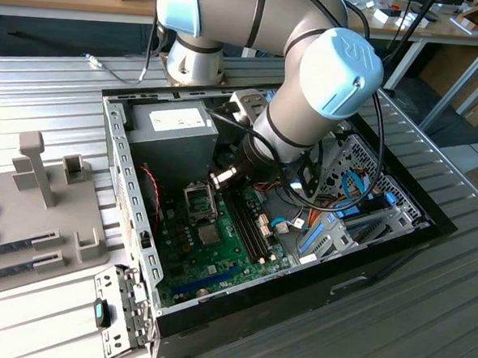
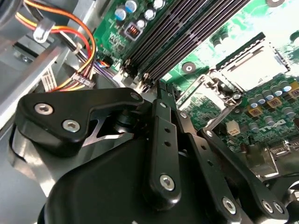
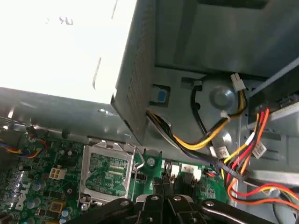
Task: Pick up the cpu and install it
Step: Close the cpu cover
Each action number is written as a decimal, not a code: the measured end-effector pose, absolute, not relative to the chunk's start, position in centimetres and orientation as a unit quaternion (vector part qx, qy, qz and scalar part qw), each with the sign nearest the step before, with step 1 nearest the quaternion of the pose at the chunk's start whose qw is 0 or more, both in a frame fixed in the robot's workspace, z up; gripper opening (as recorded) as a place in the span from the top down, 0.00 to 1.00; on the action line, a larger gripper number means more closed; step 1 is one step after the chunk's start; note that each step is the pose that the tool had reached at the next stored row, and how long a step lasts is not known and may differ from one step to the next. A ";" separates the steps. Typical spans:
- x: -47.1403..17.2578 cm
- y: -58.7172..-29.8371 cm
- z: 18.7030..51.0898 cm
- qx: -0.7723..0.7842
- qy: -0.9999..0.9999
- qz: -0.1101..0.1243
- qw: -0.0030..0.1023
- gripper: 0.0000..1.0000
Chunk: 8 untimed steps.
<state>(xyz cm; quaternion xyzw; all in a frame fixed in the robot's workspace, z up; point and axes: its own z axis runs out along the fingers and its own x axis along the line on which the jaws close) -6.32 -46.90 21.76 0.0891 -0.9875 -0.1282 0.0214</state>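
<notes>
One gripper [image 1: 223,178] hung low inside the open computer case [image 1: 120,165], close over the motherboard [image 1: 218,263]. In the exterior view the CPU socket [image 1: 199,199] sat just beside it, at about seven o'clock. The memory slots [image 1: 250,228] ran eleven to five past its other side. The gripper was closed, but I couldn't tell where the cpu was.

Green motherboard [image 1: 219,243] (black slots), grey-and-blue arm [image 1: 310,78], black gripper [image 3: 163,198].
</notes>
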 end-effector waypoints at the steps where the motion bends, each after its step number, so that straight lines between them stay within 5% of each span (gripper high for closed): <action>1: -6.3 -46.7 21.7 0.091 -0.987 -0.128 0.022 0.89; 8: -6.3 -45.3 21.4 0.113 -0.984 -0.137 0.023 0.89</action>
